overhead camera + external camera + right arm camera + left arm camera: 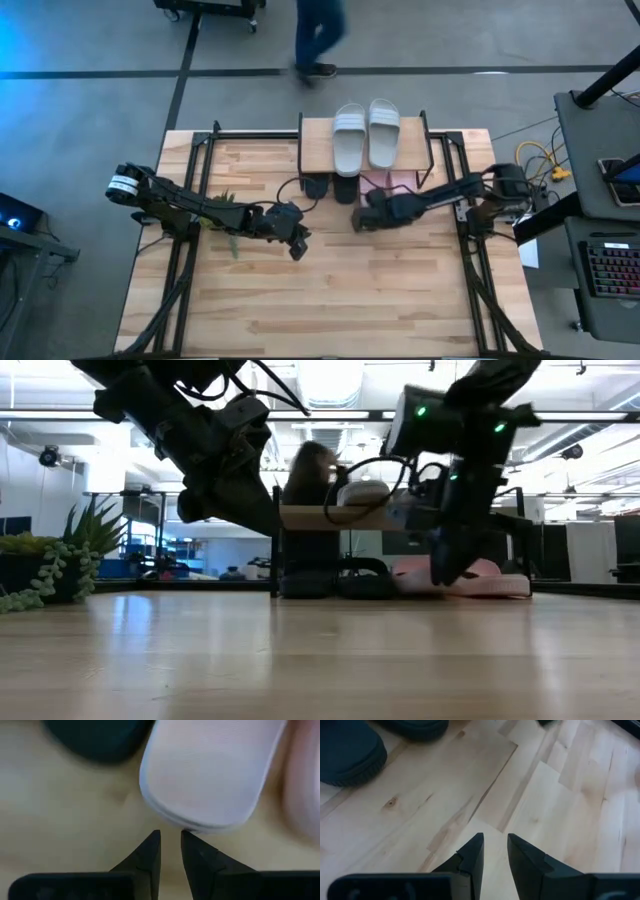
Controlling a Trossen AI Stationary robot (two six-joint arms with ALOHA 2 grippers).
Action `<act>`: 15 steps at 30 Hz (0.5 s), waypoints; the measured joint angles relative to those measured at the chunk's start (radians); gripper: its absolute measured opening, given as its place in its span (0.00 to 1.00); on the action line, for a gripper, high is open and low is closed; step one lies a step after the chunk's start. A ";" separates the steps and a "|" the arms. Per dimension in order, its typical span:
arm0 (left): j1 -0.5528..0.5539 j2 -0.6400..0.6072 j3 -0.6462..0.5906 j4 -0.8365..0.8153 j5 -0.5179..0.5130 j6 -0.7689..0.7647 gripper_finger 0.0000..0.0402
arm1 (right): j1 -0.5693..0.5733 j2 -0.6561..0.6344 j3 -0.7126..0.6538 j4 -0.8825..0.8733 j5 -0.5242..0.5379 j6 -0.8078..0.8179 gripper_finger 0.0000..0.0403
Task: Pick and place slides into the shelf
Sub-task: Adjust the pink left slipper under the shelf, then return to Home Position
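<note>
The shelf [318, 145] stands at the table's far edge, with a pale grey pair of slides [365, 135] on its top board. A black pair [330, 187] and a pink pair [388, 182] lie on the table under it, their near ends sticking out. My right gripper [362, 218] is low, just in front of a pink slide's near end [200, 822], with its fingers almost together. My left gripper [297, 245] hovers over bare table near the middle, its fingers also nearly together. In the left wrist view the black slides [350, 750] lie ahead of it. My right gripper [171, 836] points mostly down, tilted toward the table's far edge, its fingertips right at the rounded near end of one pink slide [185, 826], which lies flat on the table. I cannot tell whether they touch it.
A small green plant [225, 215] lies on the table beside the left arm. Black metal frames [190, 190] run along both sides of the table. A person [318, 40] walks past the far edge. Bare wood [350, 300] spreads across the near half.
</note>
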 joint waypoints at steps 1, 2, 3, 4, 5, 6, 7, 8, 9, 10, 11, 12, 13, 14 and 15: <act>0.000 0.000 0.000 0.000 0.000 0.012 0.18 | -0.024 0.000 0.001 0.003 0.015 -0.020 0.17; 0.000 0.000 0.000 0.000 0.000 0.020 0.18 | -0.044 0.000 0.003 0.003 0.028 -0.044 0.17; 0.000 0.000 0.000 0.000 0.000 0.023 0.18 | -0.065 0.000 0.004 0.004 0.038 -0.067 0.17; 0.000 0.000 0.000 0.000 0.000 0.023 0.18 | -0.082 0.000 0.005 0.004 0.042 -0.083 0.17; 0.000 0.000 0.000 0.000 0.000 0.023 0.18 | -0.096 0.000 0.006 0.002 0.034 -0.095 0.17; 0.000 0.000 0.000 0.000 0.001 0.023 0.18 | -0.104 0.000 0.007 0.002 0.030 -0.107 0.17; 0.000 0.000 0.000 0.000 0.001 0.023 0.18 | -0.107 0.000 0.010 0.003 0.024 -0.116 0.17; 0.000 0.000 0.000 0.000 0.002 0.023 0.18 | -0.108 0.000 0.012 0.003 0.012 -0.122 0.17; 0.000 0.000 0.000 0.000 0.003 0.023 0.18 | -0.108 0.000 0.014 0.003 -0.006 -0.128 0.17; -0.001 0.000 0.000 0.000 0.003 0.023 0.18 | -0.099 -0.001 0.016 0.002 -0.026 -0.137 0.17; -0.001 0.000 0.000 0.000 0.003 0.023 0.18 | -0.087 -0.001 0.020 0.002 -0.048 -0.146 0.17; -0.001 0.000 0.000 0.000 0.003 0.024 0.18 | -0.069 -0.001 0.025 0.002 -0.073 -0.157 0.17; -0.001 0.000 0.000 0.000 0.004 0.024 0.18 | -0.047 -0.003 0.031 0.005 -0.106 -0.171 0.17; -0.001 0.000 0.000 0.000 0.004 0.024 0.18 | -0.025 -0.005 0.035 0.010 -0.143 -0.193 0.17; -0.001 0.000 0.000 0.000 0.004 0.024 0.18 | -0.003 -0.006 0.038 0.021 -0.179 -0.224 0.17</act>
